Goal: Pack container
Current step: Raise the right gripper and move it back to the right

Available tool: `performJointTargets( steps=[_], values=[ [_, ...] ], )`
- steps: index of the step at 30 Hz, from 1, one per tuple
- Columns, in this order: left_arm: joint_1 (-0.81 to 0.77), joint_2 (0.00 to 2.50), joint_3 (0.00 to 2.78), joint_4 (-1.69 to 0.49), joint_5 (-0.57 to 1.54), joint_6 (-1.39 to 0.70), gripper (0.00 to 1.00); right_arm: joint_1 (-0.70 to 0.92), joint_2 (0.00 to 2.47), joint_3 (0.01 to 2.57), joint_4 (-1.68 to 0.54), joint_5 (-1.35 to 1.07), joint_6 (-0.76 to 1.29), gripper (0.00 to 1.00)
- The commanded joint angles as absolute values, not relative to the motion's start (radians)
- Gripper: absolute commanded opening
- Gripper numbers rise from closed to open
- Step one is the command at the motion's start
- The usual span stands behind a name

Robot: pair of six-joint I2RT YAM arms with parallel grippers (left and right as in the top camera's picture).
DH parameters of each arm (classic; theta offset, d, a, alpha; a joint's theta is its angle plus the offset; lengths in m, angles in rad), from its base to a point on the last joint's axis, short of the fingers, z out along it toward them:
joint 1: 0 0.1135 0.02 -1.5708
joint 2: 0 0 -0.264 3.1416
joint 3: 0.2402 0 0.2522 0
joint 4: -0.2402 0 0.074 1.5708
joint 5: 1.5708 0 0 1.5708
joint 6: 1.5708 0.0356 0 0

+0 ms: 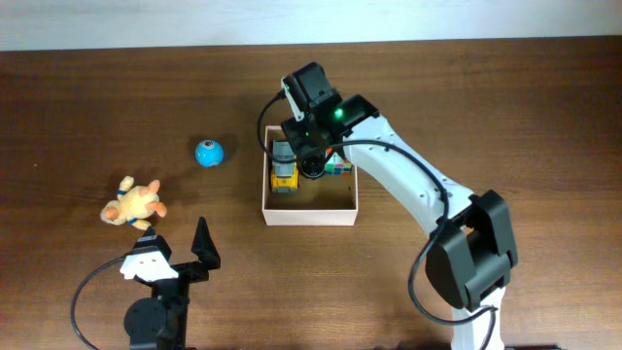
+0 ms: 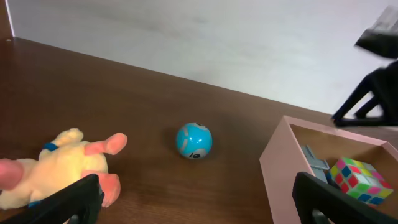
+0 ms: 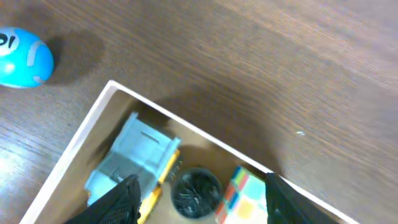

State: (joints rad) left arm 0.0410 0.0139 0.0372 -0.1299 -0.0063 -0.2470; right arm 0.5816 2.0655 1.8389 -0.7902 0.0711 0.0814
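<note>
The container (image 1: 309, 213) is a square white-walled cardboard box with a tan inside at mid-table. It holds a yellow and grey toy truck (image 1: 283, 165), a black round object (image 1: 313, 169) and a colourful puzzle cube (image 1: 338, 166). My right gripper (image 1: 313, 156) hovers open over the box's far part; in the right wrist view the black object (image 3: 196, 193) lies in the box below the gripper's fingers, with the truck (image 3: 134, 158) and cube (image 3: 242, 190) beside it. My left gripper (image 1: 177, 255) is open and empty near the front left, also seen in the left wrist view (image 2: 199, 202).
A blue ball (image 1: 209, 153) lies left of the box, also in the left wrist view (image 2: 193, 140) and the right wrist view (image 3: 23, 56). A yellow plush toy (image 1: 133, 203) lies at the far left, close to my left gripper (image 2: 56, 165).
</note>
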Motion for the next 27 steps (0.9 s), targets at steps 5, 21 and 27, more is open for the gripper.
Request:
performJointTargets(
  steps=[5,21,27],
  values=[
    [0.044,0.006,0.031,-0.128,0.004,-0.231,0.99,0.577,1.889,1.949,-0.944,0.398,0.152,0.67],
    [0.044,0.006,0.031,-0.128,0.004,-0.231,0.99,0.159,1.758,1.914,-1.234,0.466,0.508,0.94],
    [0.044,0.006,0.031,-0.128,0.004,-0.231,0.99,0.037,1.759,1.812,-1.234,0.414,0.514,0.99]
  ],
)
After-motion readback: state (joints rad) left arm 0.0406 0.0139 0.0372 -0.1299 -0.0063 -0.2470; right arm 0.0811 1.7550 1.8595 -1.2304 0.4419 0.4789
